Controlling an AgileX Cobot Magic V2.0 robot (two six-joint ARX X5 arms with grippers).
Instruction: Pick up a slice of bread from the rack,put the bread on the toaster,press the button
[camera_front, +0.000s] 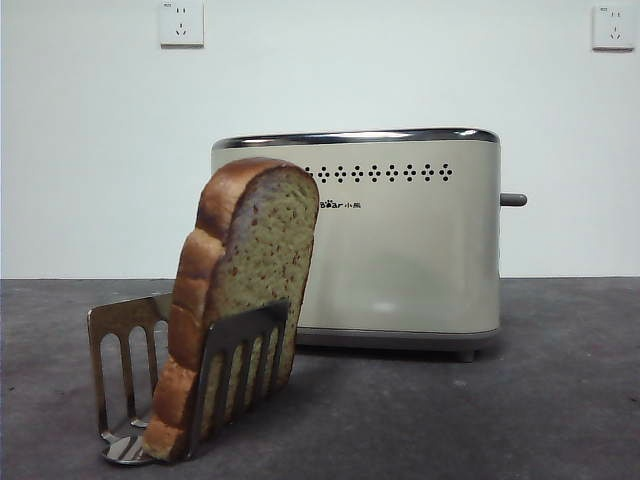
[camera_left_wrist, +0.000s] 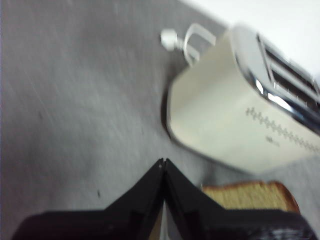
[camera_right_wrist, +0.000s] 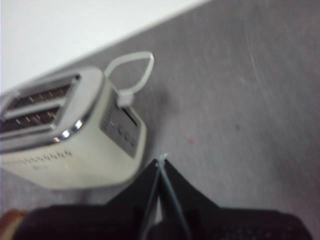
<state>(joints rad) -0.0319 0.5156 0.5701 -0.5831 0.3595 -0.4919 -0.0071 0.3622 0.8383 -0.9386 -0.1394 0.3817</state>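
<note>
Brown and speckled, the slice of bread (camera_front: 245, 300) stands in the rack (camera_front: 125, 345), leaning back so that its rounded top tips toward the toaster (camera_front: 400, 240) behind it. Its darker crust faces the open side of the rack, and its lower edge rests on the rack's base between two slotted steel dividers, the nearer one crossing in front of its lower part. The rack sits on the dark grey table (camera_front: 500, 400), in front of the toaster and toward its logo end. The cream toaster stands upright on the table against a pale wall, its chrome rim on top and a row of small black vent holes running above the logo. The button (camera_front: 513, 200), a stubby grey lever, sticks out sideways from the toaster's narrow end farthest from the rack. In the front view neither arm shows. In the left wrist view the left gripper (camera_left_wrist: 163, 162) hangs above the table with its black jaws pressed together at the tips, holding nothing; the toaster and the top edge of the bread lie beyond it. In the right wrist view the right gripper (camera_right_wrist: 161, 161) likewise has its jaws closed tip to tip and empty, near the toaster's narrow end, where a white cord (camera_right_wrist: 135, 75) loops out.
</note>
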